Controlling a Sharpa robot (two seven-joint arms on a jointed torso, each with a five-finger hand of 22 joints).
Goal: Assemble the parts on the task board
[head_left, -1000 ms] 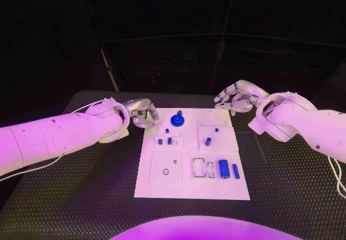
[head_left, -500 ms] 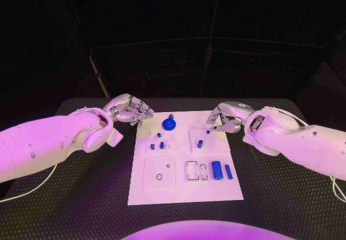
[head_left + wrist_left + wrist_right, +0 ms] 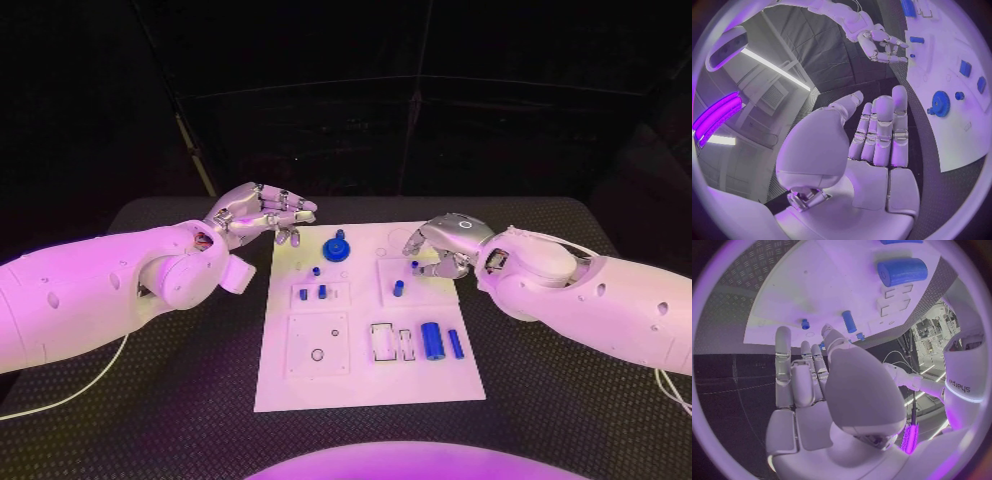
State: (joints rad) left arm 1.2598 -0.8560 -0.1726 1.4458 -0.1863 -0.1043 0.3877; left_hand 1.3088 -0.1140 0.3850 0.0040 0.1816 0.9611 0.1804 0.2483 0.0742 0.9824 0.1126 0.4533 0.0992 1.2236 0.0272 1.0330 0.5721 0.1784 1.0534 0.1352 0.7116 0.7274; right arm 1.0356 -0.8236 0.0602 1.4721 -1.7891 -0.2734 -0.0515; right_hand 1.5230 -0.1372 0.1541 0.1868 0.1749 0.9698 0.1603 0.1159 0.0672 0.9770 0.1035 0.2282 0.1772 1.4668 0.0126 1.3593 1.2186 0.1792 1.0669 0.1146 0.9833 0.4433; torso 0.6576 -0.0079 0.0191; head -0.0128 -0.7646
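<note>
The white task board (image 3: 368,385) lies mid-table. On it are a blue gear (image 3: 338,248), small blue pegs (image 3: 313,293), an upright blue peg (image 3: 398,289), a thick blue cylinder (image 3: 430,336) and a thin blue bar (image 3: 456,343). My left hand (image 3: 261,214) hovers off the board's far left corner, fingers apart, holding nothing; the left wrist view shows its flat palm (image 3: 879,137) beside the gear (image 3: 941,104). My right hand (image 3: 440,246) hangs over the board's far right area, fingers loosely curled above a small blue peg (image 3: 415,266), nothing seen in them. The right wrist view shows the cylinder (image 3: 902,271) beyond that hand (image 3: 814,385).
A square inset plate with a round hole (image 3: 323,346) sits at the board's near left, and an open rectangular frame (image 3: 382,341) next to the cylinder. Black textured table (image 3: 562,400) surrounds the board on all sides.
My right hand has come in from beyond the far right corner and lowered over the board's right side. My left hand has lifted well up and spread its fingers.
</note>
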